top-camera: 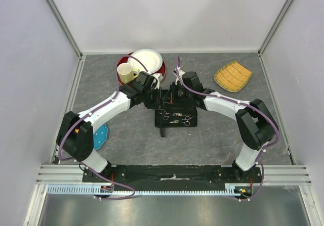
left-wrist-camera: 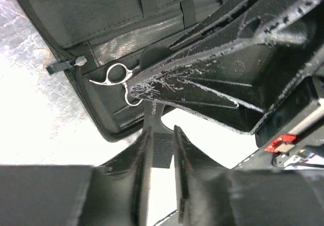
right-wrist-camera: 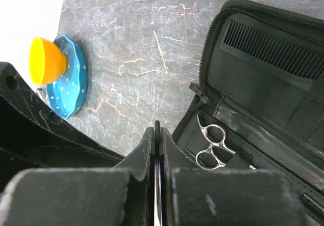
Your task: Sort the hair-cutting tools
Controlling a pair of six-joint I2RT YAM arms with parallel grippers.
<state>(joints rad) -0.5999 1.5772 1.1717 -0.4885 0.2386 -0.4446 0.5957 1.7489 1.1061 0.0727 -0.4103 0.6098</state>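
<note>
Left gripper [left-wrist-camera: 162, 132] is letting go of a black comb [left-wrist-camera: 162, 152]; the open case [left-wrist-camera: 101, 13] lies at 11 o'clock. Right gripper [right-wrist-camera: 157, 130] is clamped tight on the comb.

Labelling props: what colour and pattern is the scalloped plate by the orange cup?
The scalloped plate is blue with small white dots; clearest in the right wrist view.

Only one bit of writing on show: a short run of small raised letters on the spine of the comb [left-wrist-camera: 157, 140], seen from the left wrist, too small and blurred to spell out. A red tag [left-wrist-camera: 279, 143] near it carries no print I can read. Top view and right wrist view give me nothing legible at all.
</note>
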